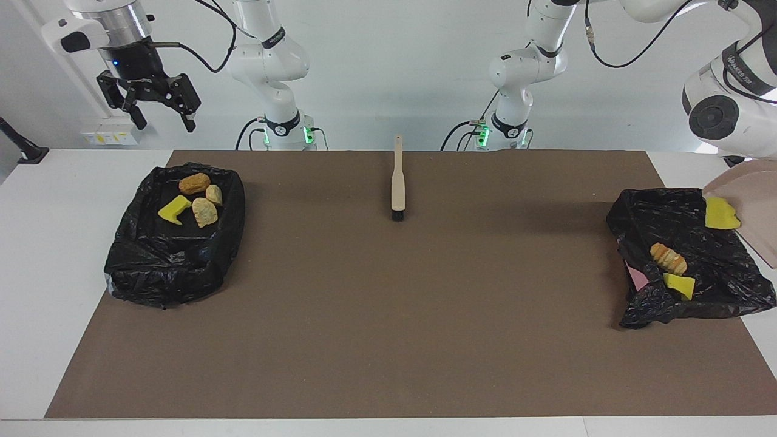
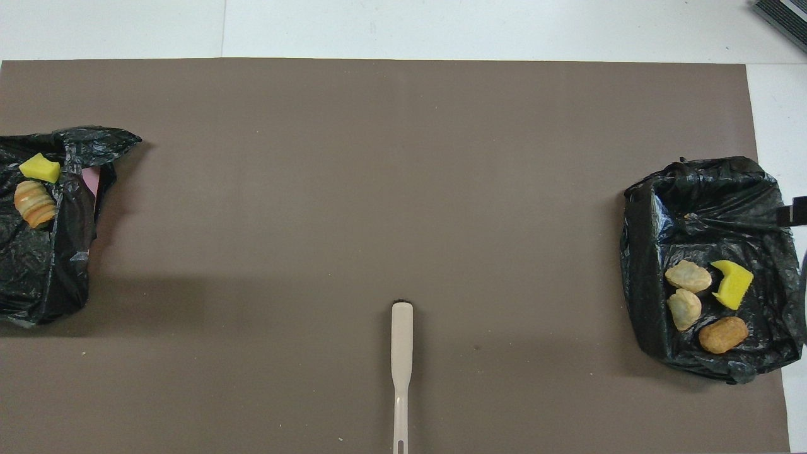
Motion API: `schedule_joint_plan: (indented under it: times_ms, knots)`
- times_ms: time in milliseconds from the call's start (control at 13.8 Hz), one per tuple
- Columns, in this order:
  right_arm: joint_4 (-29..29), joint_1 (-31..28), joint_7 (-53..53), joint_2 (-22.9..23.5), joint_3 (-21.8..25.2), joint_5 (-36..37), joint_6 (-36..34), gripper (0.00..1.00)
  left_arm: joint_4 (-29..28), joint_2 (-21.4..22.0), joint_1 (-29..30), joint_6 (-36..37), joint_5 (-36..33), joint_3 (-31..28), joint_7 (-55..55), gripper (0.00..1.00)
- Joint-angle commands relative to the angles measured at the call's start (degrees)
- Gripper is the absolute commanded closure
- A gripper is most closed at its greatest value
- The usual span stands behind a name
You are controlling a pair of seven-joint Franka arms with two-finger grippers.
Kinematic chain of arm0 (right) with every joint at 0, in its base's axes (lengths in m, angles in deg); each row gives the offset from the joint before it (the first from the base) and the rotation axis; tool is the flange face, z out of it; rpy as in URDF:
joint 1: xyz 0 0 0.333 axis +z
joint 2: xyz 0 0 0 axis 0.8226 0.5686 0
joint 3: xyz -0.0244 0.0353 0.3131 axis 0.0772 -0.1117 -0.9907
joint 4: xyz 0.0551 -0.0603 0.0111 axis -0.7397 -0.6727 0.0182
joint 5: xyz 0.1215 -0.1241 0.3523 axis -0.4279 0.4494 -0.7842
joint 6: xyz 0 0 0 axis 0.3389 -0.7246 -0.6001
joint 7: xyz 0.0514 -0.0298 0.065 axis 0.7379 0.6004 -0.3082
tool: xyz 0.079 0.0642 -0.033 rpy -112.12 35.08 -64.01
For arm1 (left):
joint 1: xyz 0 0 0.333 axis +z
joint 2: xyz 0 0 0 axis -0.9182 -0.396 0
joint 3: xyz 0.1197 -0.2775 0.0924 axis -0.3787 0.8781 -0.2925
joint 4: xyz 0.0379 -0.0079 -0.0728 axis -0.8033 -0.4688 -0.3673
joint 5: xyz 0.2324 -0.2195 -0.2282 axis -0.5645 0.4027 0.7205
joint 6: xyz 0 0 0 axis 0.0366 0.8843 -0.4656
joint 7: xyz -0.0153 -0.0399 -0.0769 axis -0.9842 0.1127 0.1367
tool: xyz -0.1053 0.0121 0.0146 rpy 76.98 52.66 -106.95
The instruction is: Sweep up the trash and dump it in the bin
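Trash: seven pieces — four in the black-lined bin [image 1: 176,243] at the right arm's end, two in the black-lined bin at the left arm's end [image 1: 698,267], and one yellow sponge chunk [image 1: 721,213] on the dustpan [image 1: 756,206].
Dustpan: tilted over the edge of that bin, held up by the left arm; its gripper is out of sight.
Right gripper [image 1: 159,115]: raised high, fingers spread, holding nothing.
Brush [image 1: 397,182]: lying on the mat [image 1: 388,315] mid-table, near the robots — bristles pointing away from them.
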Motion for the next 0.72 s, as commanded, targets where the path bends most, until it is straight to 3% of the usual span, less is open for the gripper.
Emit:
schedule_joint_plan:
  times_ms: [0,361,650]
  knots:
    - [0.2,1.7,-0.8,0.3,0.2,-0.5,-1.1,0.00,-0.7,1.1,-2.2,3.4,-1.5,-0.7,-1.7,1.00]
    - [-1.9,1.8,1.1,-1.2,-0.1,-0.7,-1.5,0.00,-0.7,1.4,-9.4,13.0,1.5,-0.2,-6.7,1.00]
    - [-2.1,1.8,0.7,-1.4,-0.4,-0.6,-2.9,0.00,-0.5,1.4,-12.9,17.4,12.1,-0.2,-12.5,1.00]
